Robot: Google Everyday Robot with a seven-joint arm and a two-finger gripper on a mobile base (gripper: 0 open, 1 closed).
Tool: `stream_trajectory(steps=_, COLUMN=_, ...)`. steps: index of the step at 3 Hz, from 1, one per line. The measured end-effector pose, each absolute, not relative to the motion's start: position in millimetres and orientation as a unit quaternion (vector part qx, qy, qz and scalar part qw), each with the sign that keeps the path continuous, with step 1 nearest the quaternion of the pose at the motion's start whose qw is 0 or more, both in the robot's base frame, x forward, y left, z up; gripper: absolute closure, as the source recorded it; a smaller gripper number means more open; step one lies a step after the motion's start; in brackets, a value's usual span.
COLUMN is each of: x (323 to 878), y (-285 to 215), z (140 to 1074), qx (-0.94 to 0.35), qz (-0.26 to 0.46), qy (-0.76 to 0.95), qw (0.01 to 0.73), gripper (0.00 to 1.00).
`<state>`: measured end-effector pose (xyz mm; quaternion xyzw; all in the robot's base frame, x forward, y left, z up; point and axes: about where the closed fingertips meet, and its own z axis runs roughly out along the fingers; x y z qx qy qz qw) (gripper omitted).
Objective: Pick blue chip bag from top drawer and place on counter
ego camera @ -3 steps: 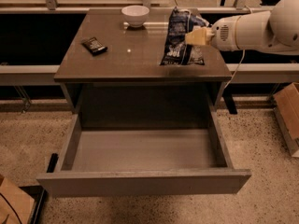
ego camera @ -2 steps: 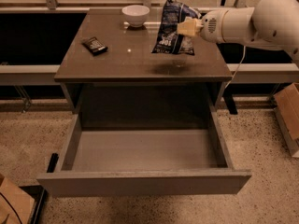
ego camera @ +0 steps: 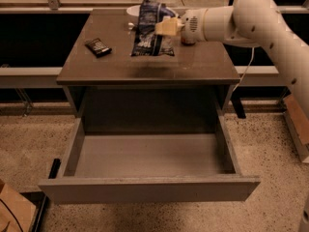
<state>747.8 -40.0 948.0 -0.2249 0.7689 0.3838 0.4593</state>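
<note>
Pincer (ego camera: pixel 166 27), cream-coloured, opening at right edge of crinkled foil blue chip bag (ego camera: pixel 150 33), bag upright over glossy brown-grey tabletop (ego camera: pixel 203 64), flat black packet (ego camera: pixel 98 47) at left, shallow grey top drawer (ego camera: pixel 145 190) pulled open below

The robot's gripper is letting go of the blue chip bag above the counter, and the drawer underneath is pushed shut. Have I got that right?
One detail is off: the drawer is not shut. The camera view shows it pulled wide open below the counter. The rest stands: the gripper is letting go of the blue chip bag above the counter.
</note>
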Motion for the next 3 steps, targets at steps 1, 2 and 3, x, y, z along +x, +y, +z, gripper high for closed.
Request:
stream_trajectory(steps=1, x=745.6, y=-40.5, z=945.5, qx=-0.227, qz=0.383, qy=0.771, qw=0.455, gripper=0.11)
stream_trajectory(steps=2, x=745.8, y=-38.8, z=944.8, qx=-0.228, qz=0.384, qy=0.771, qw=0.454, gripper=0.0)
stream_trajectory(steps=3, x=745.8, y=-38.8, z=944.8, qx=-0.228, qz=0.384, qy=0.771, qw=0.454, gripper=0.0)
